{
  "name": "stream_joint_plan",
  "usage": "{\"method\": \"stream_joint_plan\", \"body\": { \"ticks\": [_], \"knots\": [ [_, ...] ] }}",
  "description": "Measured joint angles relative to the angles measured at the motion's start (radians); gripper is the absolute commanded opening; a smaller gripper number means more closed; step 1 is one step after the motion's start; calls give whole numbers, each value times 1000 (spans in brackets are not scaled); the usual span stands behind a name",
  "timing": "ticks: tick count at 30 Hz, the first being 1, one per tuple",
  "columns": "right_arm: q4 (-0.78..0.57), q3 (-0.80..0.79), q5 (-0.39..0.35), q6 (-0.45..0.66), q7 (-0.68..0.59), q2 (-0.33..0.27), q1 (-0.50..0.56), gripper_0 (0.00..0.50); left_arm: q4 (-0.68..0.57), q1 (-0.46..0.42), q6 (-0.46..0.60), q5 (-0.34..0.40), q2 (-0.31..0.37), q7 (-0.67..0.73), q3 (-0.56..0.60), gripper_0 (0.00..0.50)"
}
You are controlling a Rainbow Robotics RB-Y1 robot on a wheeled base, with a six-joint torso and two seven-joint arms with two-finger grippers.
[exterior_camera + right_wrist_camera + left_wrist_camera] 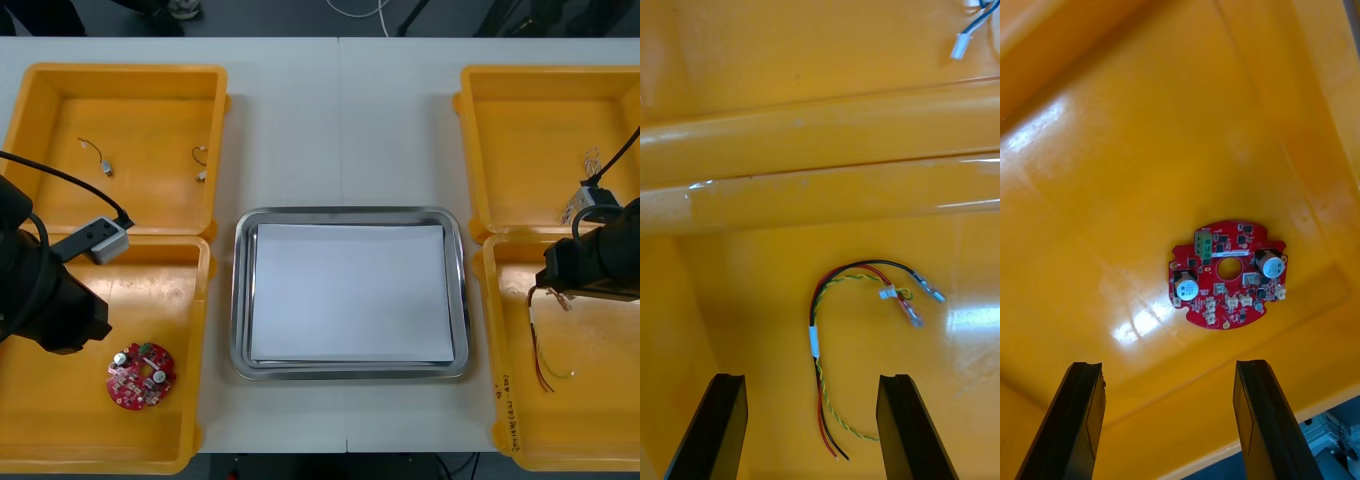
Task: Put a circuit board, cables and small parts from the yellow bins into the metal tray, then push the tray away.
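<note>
The right jaws hang open and empty over the cable point(815, 341) in the near right bin point(590, 420), its middle lying between them. The left jaws, open and empty too, hang over the near left bin point(50, 420) with the board point(1229, 283) just ahead. I judge the right should drop straight and close on the cable's bundled middle, not its loose ends, while the left first advances until the board sits between them; the tray point(350, 213) waits on the counter between the bins.

I count four bins point(120, 72), one tray point(350, 212), one board point(141, 376), two small parts point(105, 168), one red and yellow cable point(815, 341), plus a tangle point(961, 46) I can't count.
</note>
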Motion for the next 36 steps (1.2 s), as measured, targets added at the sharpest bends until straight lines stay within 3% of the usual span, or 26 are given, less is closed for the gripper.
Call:
{"method": "stream_joint_plan", "body": {
  "ticks": [9, 17, 25, 36],
  "knots": [
    [30, 56, 46, -118, 0, 2, 12, 500, 1, 0, -103, -69, 1, 0, -104, 500],
    [31, 67, 91, -183, 0, 2, 52, 500, 51, 0, -203, -83, 2, 0, -173, 500],
    [34, 105, 150, -219, -4, 7, 81, 500, 70, 0, -234, -122, 4, 0, -220, 500],
    [34, 110, 195, -220, -66, 66, 98, 500, 122, 0, -315, -147, 4, 0, -249, 500]
  ]
}}
